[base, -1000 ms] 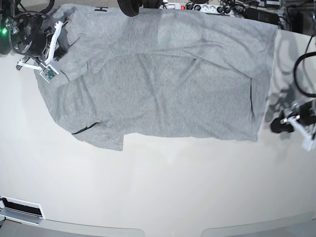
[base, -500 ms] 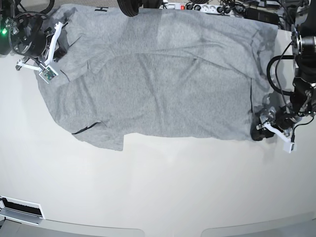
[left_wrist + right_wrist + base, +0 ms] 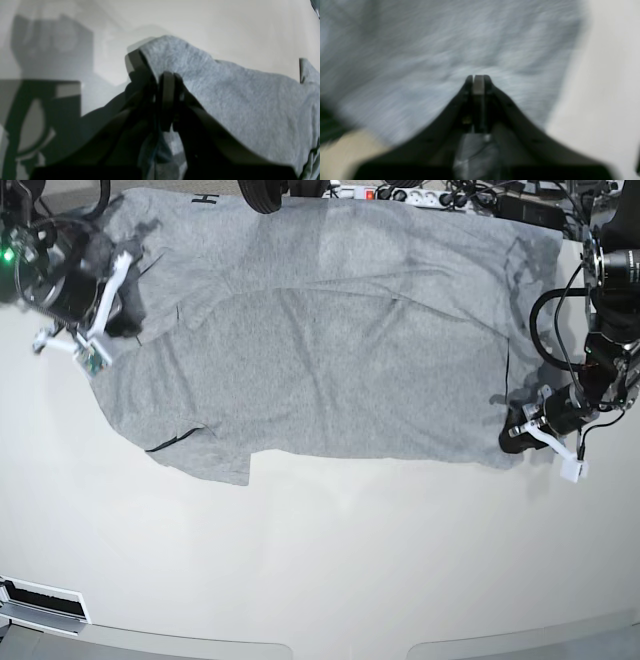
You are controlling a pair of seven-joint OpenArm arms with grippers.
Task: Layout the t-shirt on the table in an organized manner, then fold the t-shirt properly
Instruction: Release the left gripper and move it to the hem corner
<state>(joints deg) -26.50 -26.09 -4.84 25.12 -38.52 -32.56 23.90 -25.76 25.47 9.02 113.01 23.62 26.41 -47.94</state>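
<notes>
The heather-grey t-shirt [image 3: 330, 350] lies spread over the far half of the off-white table [image 3: 320, 560], with black lettering just showing at its far edge. My left gripper [image 3: 512, 440] sits at the shirt's near right corner. In the left wrist view this gripper [image 3: 166, 77] is shut, with the t-shirt [image 3: 237, 100] corner pinched. My right gripper [image 3: 118, 320] is at the shirt's left sleeve side. The right wrist view is blurred: that gripper [image 3: 477, 78] has its fingers together over the t-shirt [image 3: 420, 50], and any pinched cloth is hidden.
Power strips and cables [image 3: 410, 195] line the table's far edge, beside a black round object [image 3: 265, 192]. A black cable loop [image 3: 548, 330] hangs by the left arm. A black-and-white label plate [image 3: 40, 605] sits at the near left corner.
The left arm came in from the right and shut on the shirt's near right corner. The right arm shifted slightly at the sleeve, blurring its view.
</notes>
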